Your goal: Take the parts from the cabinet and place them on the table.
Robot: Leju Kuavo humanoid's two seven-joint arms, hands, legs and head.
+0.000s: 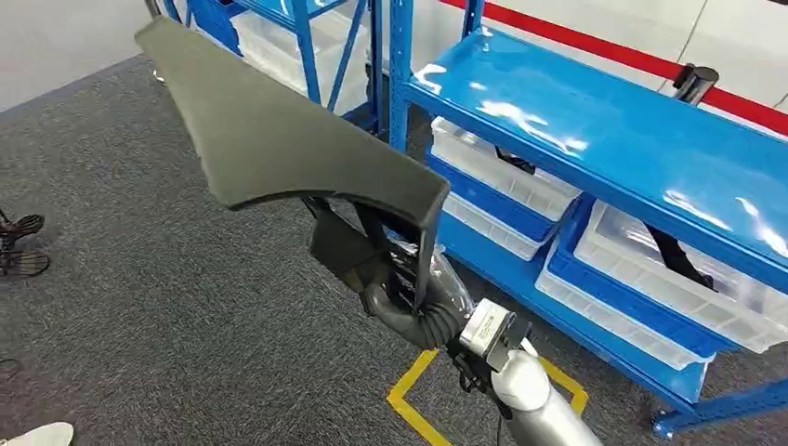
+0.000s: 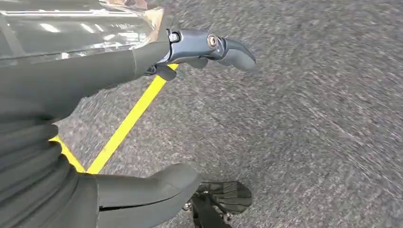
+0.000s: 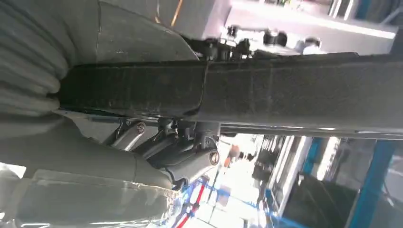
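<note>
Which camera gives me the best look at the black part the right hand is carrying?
The head view: the black part shows nearly whole, held up by the right hand. The right wrist view shows one dark edge close up; I can't make it out in the left wrist view.

Readable text: you will find none, on any surface.
Labels, brands, numbers: none you could read.

right hand (image 1: 381,269) raised and gripping, left hand (image 2: 199,47) empty, fingers apart
</note>
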